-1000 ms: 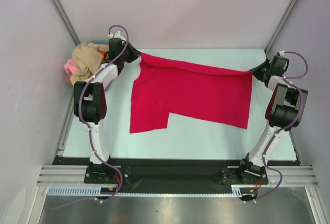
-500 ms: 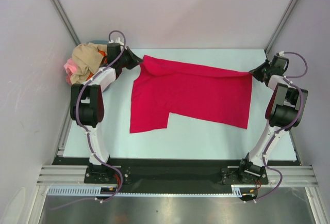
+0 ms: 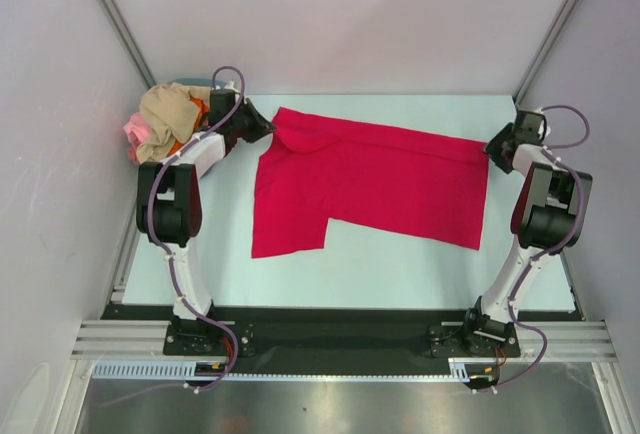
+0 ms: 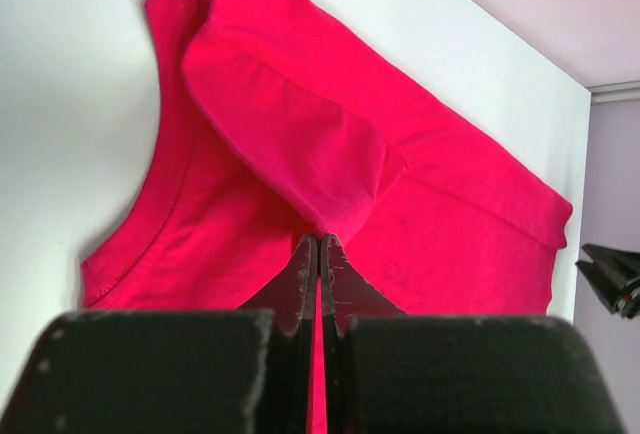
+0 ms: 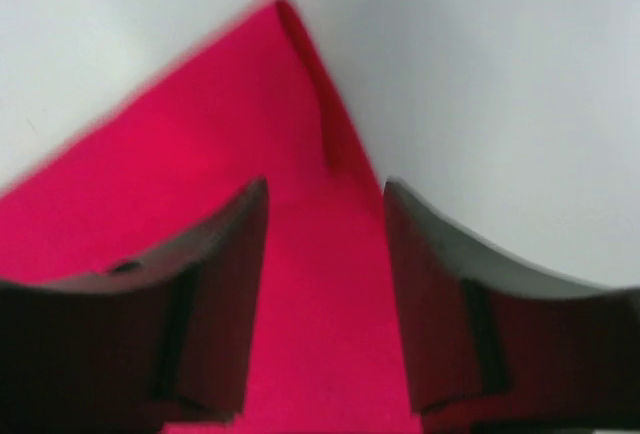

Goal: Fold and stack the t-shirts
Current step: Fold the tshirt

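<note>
A crimson-red t-shirt (image 3: 370,184) lies spread across the table, with a folded flap at its far-left corner. My left gripper (image 3: 268,130) is shut on that flap; in the left wrist view the closed jaws (image 4: 320,240) pinch the red cloth (image 4: 300,144). At the shirt's far-right corner, my right gripper (image 3: 493,144) stands open. In the right wrist view it (image 5: 325,189) hovers with the red cloth (image 5: 200,164) lying flat beneath the spread fingers, and nothing is held. Other t-shirts (image 3: 165,119), beige, pink and orange, sit in a heap at the far left.
The pale table (image 3: 400,264) has bare surface in front of the shirt. Grey walls and slanted metal posts (image 3: 115,14) close in the left, back and right. The heap of clothes sits just behind my left arm (image 3: 170,194).
My right gripper has opened and let go of the shirt's far-right corner, which now lies flat. My left gripper has shifted slightly toward the front, still pinching its corner.
</note>
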Controlling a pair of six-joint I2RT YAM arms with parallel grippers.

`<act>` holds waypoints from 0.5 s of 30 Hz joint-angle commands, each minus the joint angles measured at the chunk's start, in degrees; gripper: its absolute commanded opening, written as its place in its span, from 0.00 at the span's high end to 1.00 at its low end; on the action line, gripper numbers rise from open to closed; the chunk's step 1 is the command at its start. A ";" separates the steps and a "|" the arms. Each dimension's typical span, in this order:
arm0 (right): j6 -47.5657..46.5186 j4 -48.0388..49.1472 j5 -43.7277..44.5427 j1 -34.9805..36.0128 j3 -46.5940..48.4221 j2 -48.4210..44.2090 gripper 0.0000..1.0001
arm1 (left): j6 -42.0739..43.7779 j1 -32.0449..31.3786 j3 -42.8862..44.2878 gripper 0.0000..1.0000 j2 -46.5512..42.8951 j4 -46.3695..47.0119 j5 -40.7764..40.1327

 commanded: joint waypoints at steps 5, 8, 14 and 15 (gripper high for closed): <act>0.63 13.42 7.15 14.80 -10.19 -12.72 0.39 | 2.33 0.05 5.73 1.00 -1.51 1.01 0.82; 5.09 24.68 -1.37 23.06 -9.25 -7.30 0.41 | 3.04 0.05 7.40 1.00 -0.02 2.15 1.43; 18.03 43.15 -10.79 33.97 -1.52 7.82 0.54 | 3.04 0.05 10.56 1.00 3.41 10.76 2.58; 21.70 44.47 -11.41 34.76 1.80 12.20 0.56 | 3.04 0.05 11.35 1.00 4.98 11.29 2.66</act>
